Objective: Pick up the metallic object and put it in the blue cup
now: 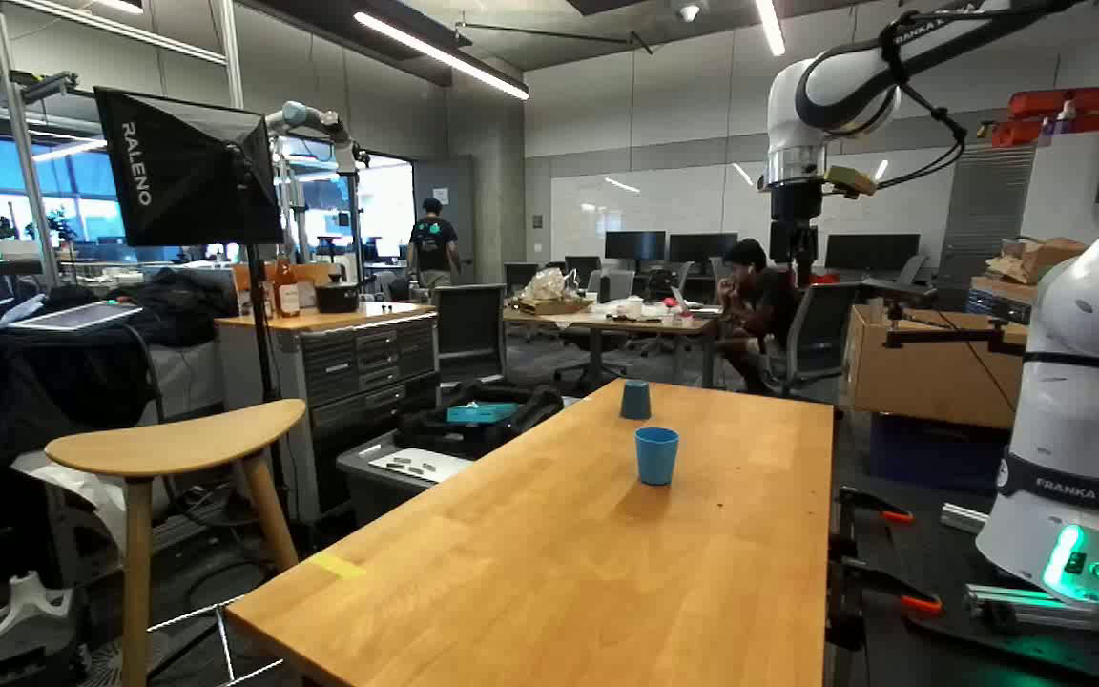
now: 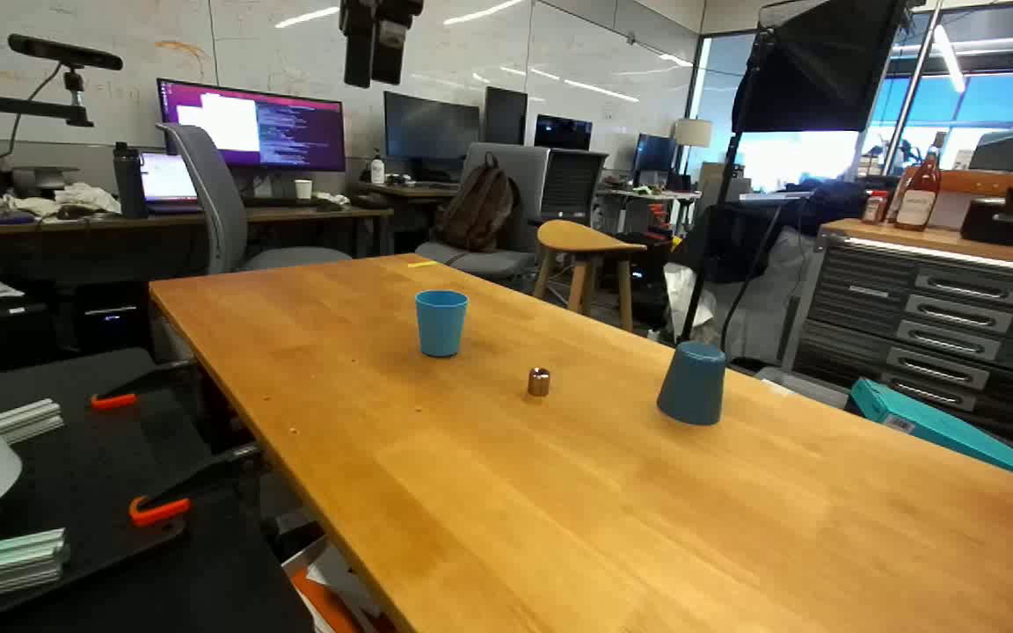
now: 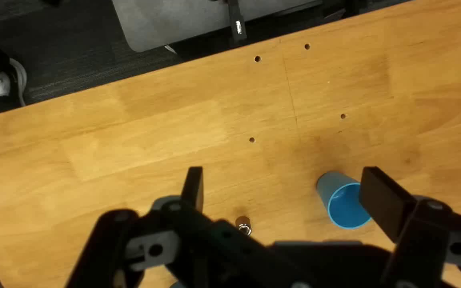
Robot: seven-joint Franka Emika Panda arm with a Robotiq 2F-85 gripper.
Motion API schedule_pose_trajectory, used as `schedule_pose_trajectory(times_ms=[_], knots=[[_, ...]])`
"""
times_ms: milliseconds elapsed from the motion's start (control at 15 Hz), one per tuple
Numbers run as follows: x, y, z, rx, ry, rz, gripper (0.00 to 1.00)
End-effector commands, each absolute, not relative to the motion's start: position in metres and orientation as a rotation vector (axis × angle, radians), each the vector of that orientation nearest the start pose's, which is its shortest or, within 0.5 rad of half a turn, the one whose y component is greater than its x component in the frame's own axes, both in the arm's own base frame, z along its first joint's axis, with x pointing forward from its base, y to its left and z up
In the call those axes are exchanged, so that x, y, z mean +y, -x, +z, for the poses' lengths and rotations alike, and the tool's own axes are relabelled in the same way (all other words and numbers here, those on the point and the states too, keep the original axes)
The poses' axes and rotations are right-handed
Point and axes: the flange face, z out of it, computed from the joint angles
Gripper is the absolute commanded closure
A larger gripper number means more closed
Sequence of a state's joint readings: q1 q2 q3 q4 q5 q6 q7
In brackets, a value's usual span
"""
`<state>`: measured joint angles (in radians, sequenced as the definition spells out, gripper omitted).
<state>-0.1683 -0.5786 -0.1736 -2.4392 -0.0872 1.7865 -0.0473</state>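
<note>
The metallic object (image 2: pixel 539 381) is a small shiny cylinder standing on the wooden table (image 2: pixel 489 492) between two cups. It also shows in the wrist view (image 3: pixel 243 225), partly covered by the gripper's body. I do not see it in the remaining exterior view. The blue cup (image 1: pixel 656 456) stands upright, mouth up, in both exterior views (image 2: pixel 441 323). In the wrist view the blue cup (image 3: pixel 344 204) is partly behind the right finger. My gripper (image 3: pixel 288 192) is open and empty, high above the table in both exterior views (image 1: pixel 793 258) (image 2: pixel 373 70).
A darker blue cup (image 2: pixel 693 384) stands upside down near the table's edge, also in an exterior view (image 1: pixel 635 400). Clamps with orange tips (image 2: pixel 159 512) hold the table's edge on the robot's side. A stool (image 1: pixel 177 434) stands beside the table.
</note>
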Motion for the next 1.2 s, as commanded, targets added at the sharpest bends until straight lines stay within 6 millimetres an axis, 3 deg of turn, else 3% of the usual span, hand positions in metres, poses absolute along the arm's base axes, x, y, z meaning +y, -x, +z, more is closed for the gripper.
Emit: schedule_pose_trajectory(times_ms=[0, 133, 267, 400, 867, 1133], knots=[[-0.136, -0.344, 0.497, 0.375, 3.093, 0.114, 0.0], [-0.137, -0.345, 0.501, 0.376, 3.095, 0.101, 0.0], [-0.138, -0.368, 0.48, 0.463, 3.083, 0.088, 0.0], [-0.144, -0.403, 0.453, 0.585, 3.068, 0.076, 0.0], [-0.164, -0.501, 0.336, 0.92, 3.014, 0.106, 0.0], [-0.174, -0.555, 0.267, 1.019, 2.981, 0.144, 0.0]])
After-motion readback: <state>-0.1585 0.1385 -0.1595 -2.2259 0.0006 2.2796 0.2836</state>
